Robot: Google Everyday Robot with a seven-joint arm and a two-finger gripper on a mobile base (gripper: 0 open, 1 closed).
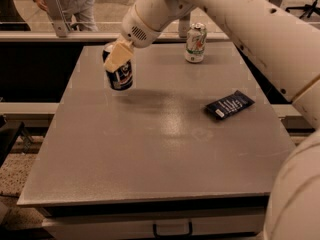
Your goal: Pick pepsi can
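The pepsi can (pixel 120 75), dark blue with a white and red patch, is at the far left of the grey table (pixel 150 149). It hangs tilted a little above the tabletop. My gripper (pixel 116 58) is shut on its upper part; one cream finger (pixel 118 56) covers the can's front top. My white arm reaches in from the upper right.
A white-and-green can (pixel 195 43) stands upright at the table's far edge. A flat dark blue snack wrapper (pixel 229 104) lies on the right side. A person (pixel 70 1) stands behind a rail beyond the table. A drawer handle (pixel 172 230) shows below the front edge.
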